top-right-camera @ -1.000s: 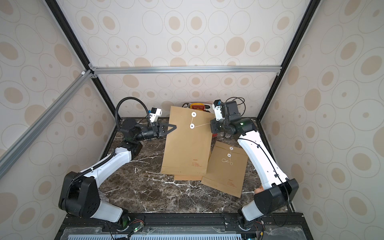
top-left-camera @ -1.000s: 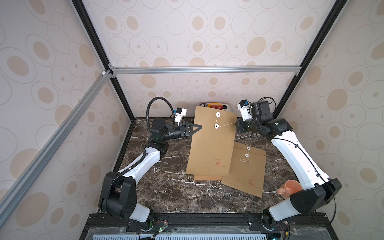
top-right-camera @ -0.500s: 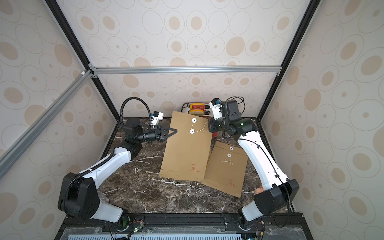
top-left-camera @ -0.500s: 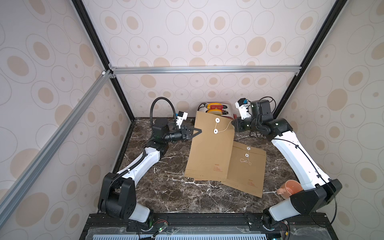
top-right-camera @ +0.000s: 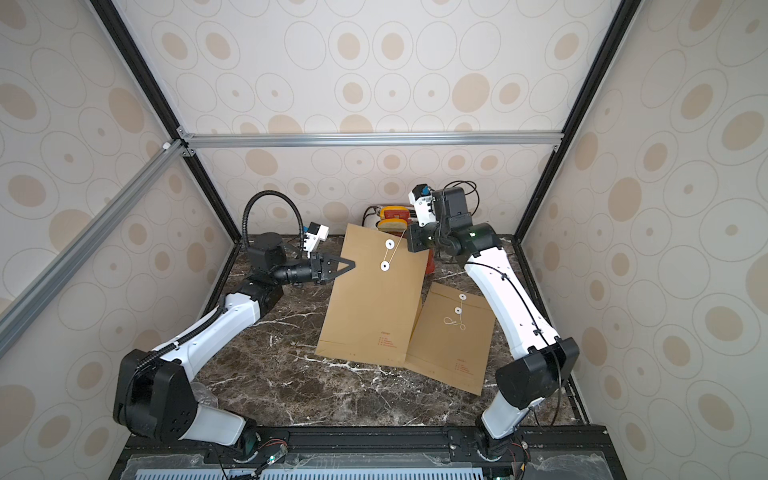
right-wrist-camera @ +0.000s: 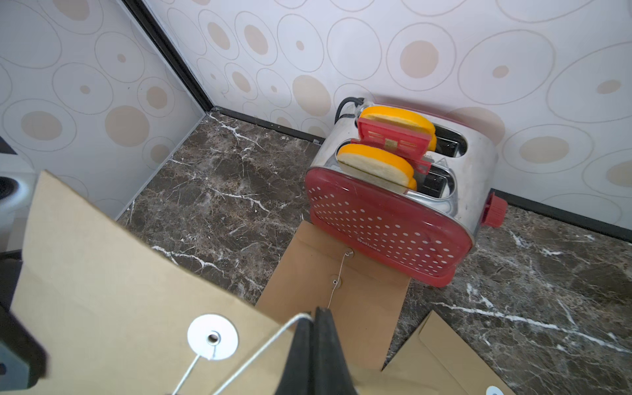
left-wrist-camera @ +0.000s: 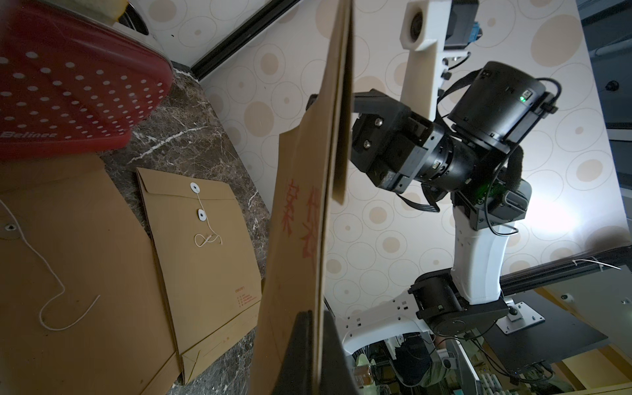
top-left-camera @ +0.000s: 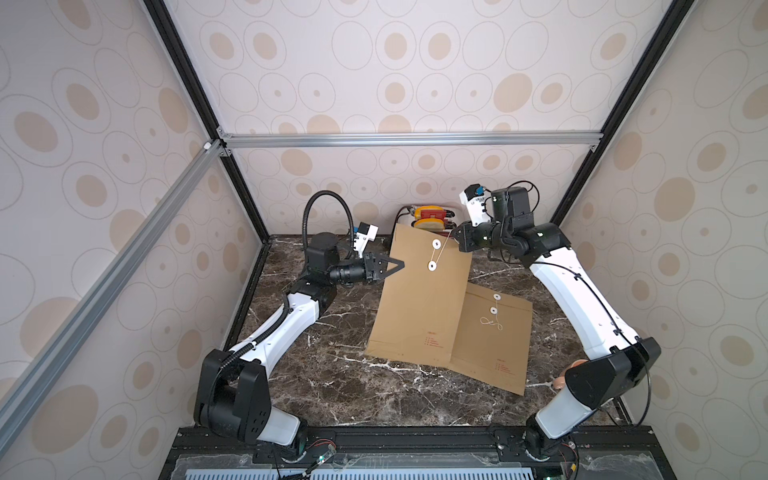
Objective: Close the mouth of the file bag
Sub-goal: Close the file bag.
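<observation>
Marble table (top-left-camera: 332,395), spotty walls (top-left-camera: 374,62), bag (top-left-camera: 415,299) held up mid-frame, left gripper (top-left-camera: 400,264) pinching its left edge, right gripper (right-wrist-camera: 314,313) pinching its string (right-wrist-camera: 273,340).

Oval-patterned walls (top-left-camera: 395,62), dark marble tabletop (top-left-camera: 353,395) — aluminium rails (top-left-camera: 407,139)

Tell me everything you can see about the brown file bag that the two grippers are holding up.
The raised file bag is brown kraft paper with red print near its bottom and two white discs near its top. It stands tilted, lower edge by the marble table, overlapping another bag lying flat. The left gripper pinches its side edge; the right gripper pinches its white string.
</observation>
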Robot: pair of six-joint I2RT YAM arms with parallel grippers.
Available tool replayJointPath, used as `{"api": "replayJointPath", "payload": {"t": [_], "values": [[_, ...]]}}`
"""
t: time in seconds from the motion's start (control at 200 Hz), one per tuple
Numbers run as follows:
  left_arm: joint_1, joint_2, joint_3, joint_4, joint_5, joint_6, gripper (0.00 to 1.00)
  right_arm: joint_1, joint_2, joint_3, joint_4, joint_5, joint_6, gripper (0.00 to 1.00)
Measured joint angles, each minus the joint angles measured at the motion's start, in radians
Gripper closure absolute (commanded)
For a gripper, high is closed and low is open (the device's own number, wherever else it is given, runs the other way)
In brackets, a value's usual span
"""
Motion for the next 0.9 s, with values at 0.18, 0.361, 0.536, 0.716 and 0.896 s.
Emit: {"api": "replayJointPath", "payload": {"t": [0.18,0.361,0.536,0.716,0.896], "values": [[0.000,0.000,0.001,-0.021,0.000,0.006,1.00,0.064,0.000,0.002,0.000,0.016,-0.002,1.00],[-0.002,0.000,0.001,-0.028,0.000,0.008,1.00,0.128,0.000,0.002,-0.005,0.054,-0.013,1.00],[-0.005,0.000,0.001,-0.031,0.000,0.008,1.00,0.178,0.000,0.009,-0.024,0.097,-0.021,1.00],[-0.005,0.000,0.001,-0.033,0.000,0.009,1.00,0.241,0.009,0.055,-0.042,0.129,-0.029,1.00],[-0.008,0.000,0.001,-0.033,0.000,0.010,1.00,0.286,0.064,0.148,-0.085,0.165,-0.045,1.00]]}}
